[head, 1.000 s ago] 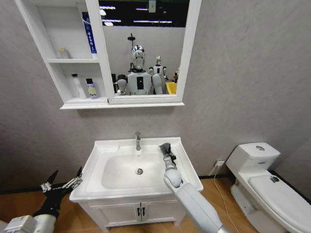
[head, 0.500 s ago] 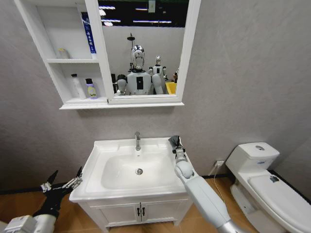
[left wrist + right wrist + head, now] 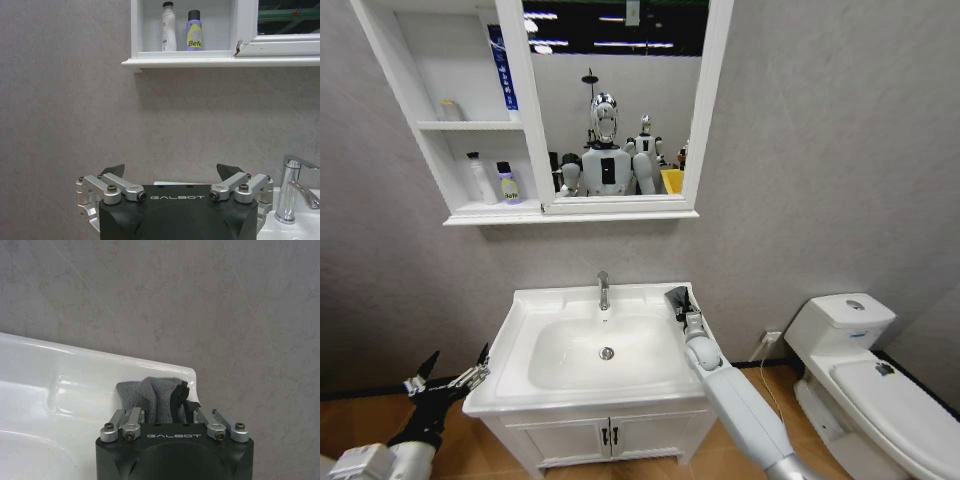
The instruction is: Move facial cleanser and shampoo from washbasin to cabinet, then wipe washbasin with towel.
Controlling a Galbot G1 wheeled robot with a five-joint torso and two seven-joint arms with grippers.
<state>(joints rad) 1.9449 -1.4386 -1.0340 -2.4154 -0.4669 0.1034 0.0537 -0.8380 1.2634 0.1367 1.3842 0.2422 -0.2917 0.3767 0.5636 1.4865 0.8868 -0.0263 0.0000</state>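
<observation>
Right gripper is releasing the towel on the far right corner of the washbasin, beside the wall. Soft, light cloth: it bunches, so a mid-fold grasp probably suits. Left gripper, spread wide, hangs near left of the basin.

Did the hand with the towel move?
Yes. The right gripper with the towel went from the right edge of the basin's bowl to the washbasin's back right corner.
</observation>
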